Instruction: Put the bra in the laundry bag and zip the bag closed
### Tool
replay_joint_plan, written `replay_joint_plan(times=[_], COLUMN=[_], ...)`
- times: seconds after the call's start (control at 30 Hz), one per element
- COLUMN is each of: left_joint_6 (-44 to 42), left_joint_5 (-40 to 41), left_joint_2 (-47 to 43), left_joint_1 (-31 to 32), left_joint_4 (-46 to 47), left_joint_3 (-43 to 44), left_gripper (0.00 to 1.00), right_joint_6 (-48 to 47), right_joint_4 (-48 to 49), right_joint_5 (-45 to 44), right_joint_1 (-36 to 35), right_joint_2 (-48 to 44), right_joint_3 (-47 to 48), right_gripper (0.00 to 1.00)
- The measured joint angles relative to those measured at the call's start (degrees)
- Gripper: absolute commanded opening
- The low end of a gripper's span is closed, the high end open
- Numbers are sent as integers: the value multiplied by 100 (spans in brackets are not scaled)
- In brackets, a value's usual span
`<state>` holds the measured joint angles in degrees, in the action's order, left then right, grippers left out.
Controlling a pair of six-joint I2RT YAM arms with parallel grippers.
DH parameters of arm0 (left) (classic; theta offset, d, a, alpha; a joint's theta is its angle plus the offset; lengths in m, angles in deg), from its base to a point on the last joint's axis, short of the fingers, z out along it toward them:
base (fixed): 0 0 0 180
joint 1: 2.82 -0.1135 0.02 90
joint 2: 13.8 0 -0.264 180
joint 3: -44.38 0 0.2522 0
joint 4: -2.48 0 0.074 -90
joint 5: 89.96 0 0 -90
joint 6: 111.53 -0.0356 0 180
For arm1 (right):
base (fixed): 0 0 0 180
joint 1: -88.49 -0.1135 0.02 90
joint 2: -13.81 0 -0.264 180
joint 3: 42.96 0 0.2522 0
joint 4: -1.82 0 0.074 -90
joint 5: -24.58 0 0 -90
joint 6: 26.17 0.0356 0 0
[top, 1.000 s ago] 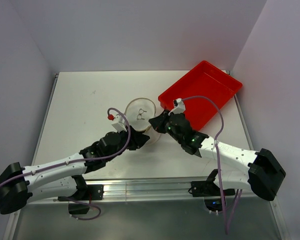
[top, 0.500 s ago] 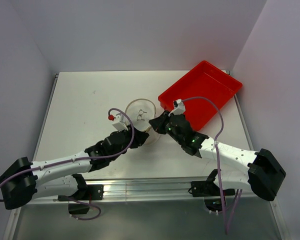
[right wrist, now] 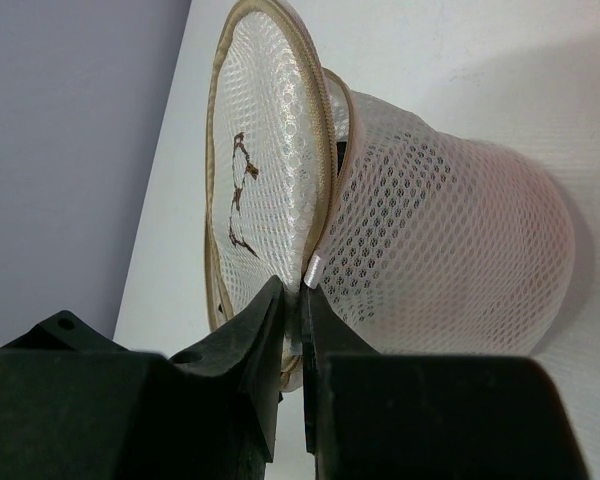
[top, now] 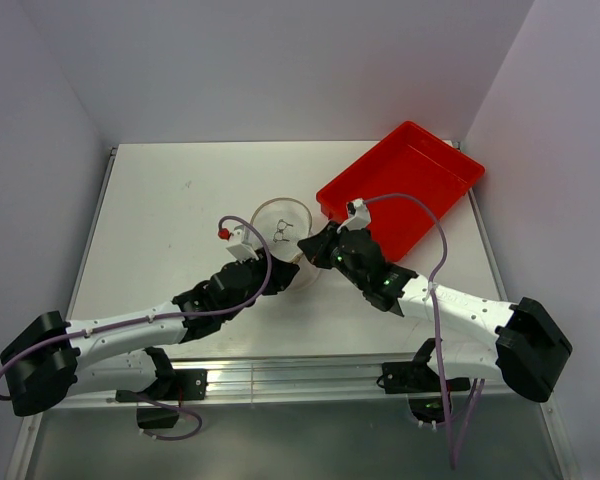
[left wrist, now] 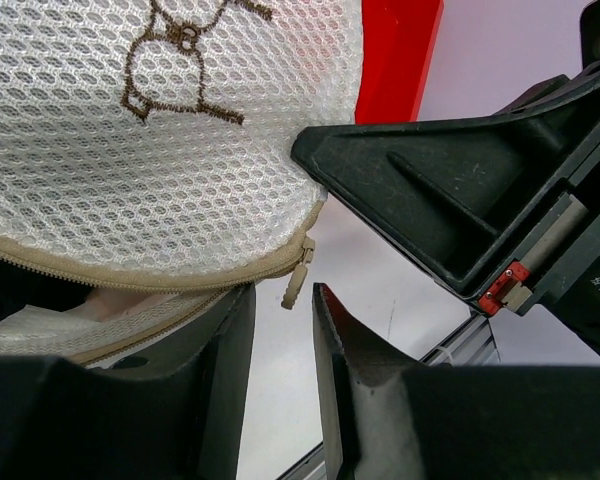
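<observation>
Zipping step: laundry bag [top: 283, 228] gaping. Right claw [right wrist: 292, 297] nearly shut, seemingly pinching rim [right wrist: 327, 170]. Left claw [left wrist: 283, 305] slightly open, holding nothing; zip pull [left wrist: 296, 283] dangling at its gap, needing pinching, dragging round.

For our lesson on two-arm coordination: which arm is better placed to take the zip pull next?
Left. The left gripper is open just below the dangling zip pull, fingers either side. The right gripper appears pinched on the laundry bag rim, steadying it.

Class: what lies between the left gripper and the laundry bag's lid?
The left wrist view shows only the zip pull, hanging from the laundry bag, its lower end at the mouth of the open left gripper.
</observation>
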<state>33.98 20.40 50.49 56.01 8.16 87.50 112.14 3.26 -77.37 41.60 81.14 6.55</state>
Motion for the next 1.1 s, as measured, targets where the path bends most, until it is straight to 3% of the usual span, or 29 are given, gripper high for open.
replay_joint_plan(times=[0.57, 0.7, 0.93, 1.1], left_joint_6=[-125, -133, -140, -149], left_joint_5=[-2, -7, -24, -4], left_joint_2=[101, 168, 210, 205], left_joint_1=[2, 2, 4, 13], left_joint_4=[74, 85, 101, 57], left_joint_3=[140, 151, 155, 155], left_gripper=[34, 27, 0, 0], right_joint_6=[-4, -20, -31, -146], right_joint_4=[39, 44, 44, 46], right_joint_5=[42, 42, 66, 195], right_joint_1=[2, 2, 2, 39], right_joint_2=[-2, -2, -2, -2], right_joint_3=[-20, -20, -22, -22], right_gripper=[0, 0, 0, 0])
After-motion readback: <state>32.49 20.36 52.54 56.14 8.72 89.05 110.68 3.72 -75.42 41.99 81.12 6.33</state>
